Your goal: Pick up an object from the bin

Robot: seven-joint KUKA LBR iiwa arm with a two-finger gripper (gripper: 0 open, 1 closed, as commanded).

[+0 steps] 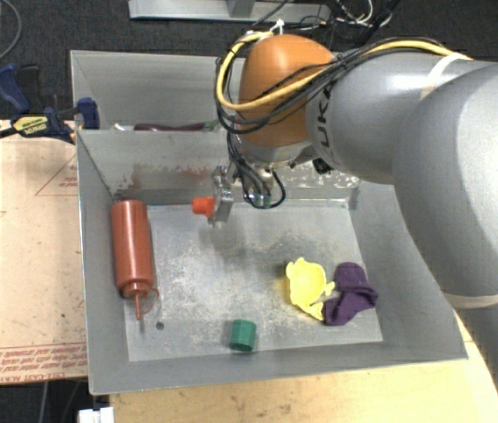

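My gripper [223, 206] hangs under the arm's wrist near the back wall of the bin, left of centre. A small orange piece [201, 205] lies right at its left side, by the back wall; whether they touch I cannot tell. A red-brown squeeze bottle [132, 247] lies along the left wall with its nozzle toward the front, well left of the gripper.
A crumpled yellow thing [306, 285] and a purple soft thing [351, 294] lie together at the front right. A small green cap [242, 334] sits near the front wall. The arm and its orange cover hang over the back right of the bin.
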